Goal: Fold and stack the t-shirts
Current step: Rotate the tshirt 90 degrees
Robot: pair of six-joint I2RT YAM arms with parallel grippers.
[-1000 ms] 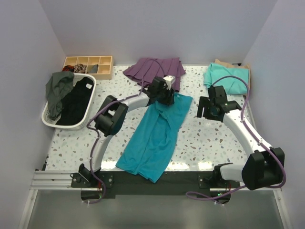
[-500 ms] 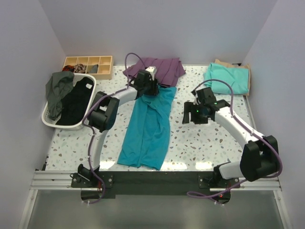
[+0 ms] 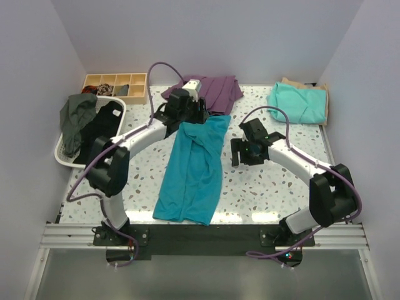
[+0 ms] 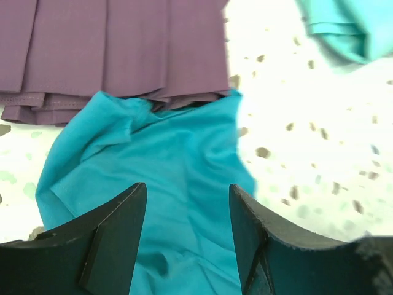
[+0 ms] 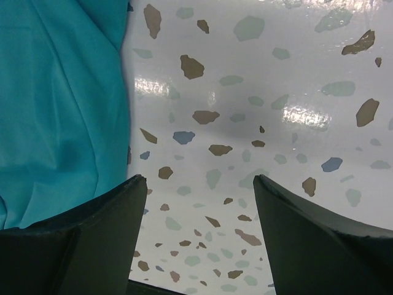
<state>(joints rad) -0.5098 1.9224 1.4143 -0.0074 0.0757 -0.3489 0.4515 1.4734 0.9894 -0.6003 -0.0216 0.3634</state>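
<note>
The teal-blue t-shirt point(image 3: 192, 165) lies stretched out lengthwise in the middle of the table, its far end touching the purple garment. My left gripper point(image 3: 187, 115) hovers open over that far end, and the left wrist view shows the shirt point(image 4: 153, 184) between the open fingers point(image 4: 120, 233) with nothing held. My right gripper point(image 3: 240, 153) is open and empty over bare table just right of the shirt, whose edge point(image 5: 61, 104) shows in the right wrist view. The mint-green t-shirt point(image 3: 299, 103) lies folded on the tan one point(image 3: 304, 84) at the back right.
A purple pleated garment point(image 3: 209, 90) lies at the back centre, also in the left wrist view point(image 4: 123, 49). A white basket point(image 3: 65, 159) with dark clothes stands at the left. A wooden compartment tray point(image 3: 115, 84) sits at the back left.
My left gripper has dragged the teal shirt's far end left and back, straightening it, and has let go. My right gripper has moved left toward the shirt's edge.
</note>
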